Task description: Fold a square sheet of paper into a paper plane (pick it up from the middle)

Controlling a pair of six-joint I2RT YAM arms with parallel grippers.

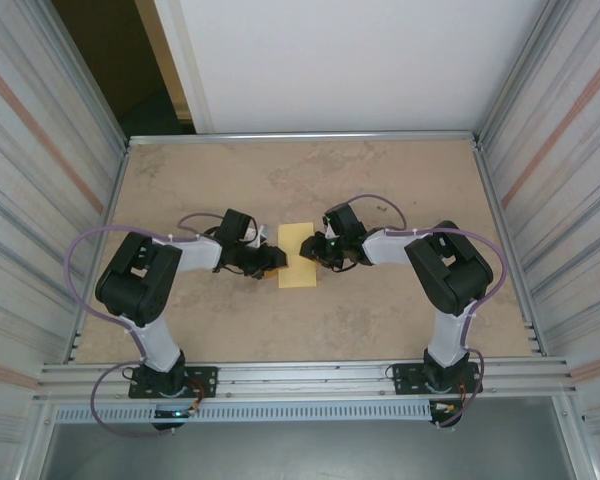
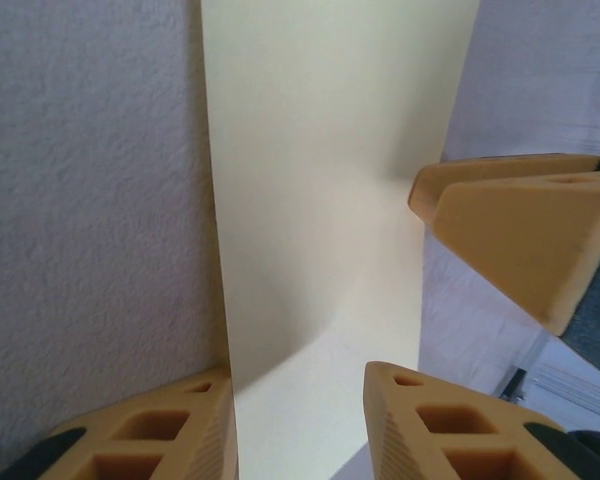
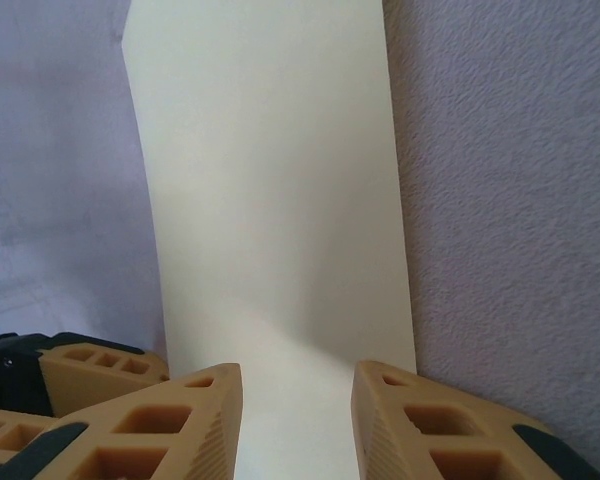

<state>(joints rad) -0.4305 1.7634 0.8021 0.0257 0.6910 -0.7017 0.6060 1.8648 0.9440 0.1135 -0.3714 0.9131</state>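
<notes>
The pale-yellow sheet of paper [image 1: 300, 256] lies on the table's middle as a plain rectangle, longer than wide. My left gripper [image 1: 275, 260] sits at its left edge and my right gripper [image 1: 314, 250] at its right edge, facing each other. In the left wrist view the paper [image 2: 320, 180] runs up between the fingers of the left gripper [image 2: 298, 375], whose jaws stand apart; a finger of the right gripper [image 2: 525, 230] rests at the far edge. In the right wrist view the paper [image 3: 270, 180] likewise lies between the parted jaws of the right gripper [image 3: 298, 370].
The beige tabletop [image 1: 380, 320] is bounded by metal rails and corrugated side walls [image 1: 40, 200]. A white panel [image 1: 350, 60] stands behind the far edge. Both arm bases [image 1: 165, 375] are bolted at the near rail.
</notes>
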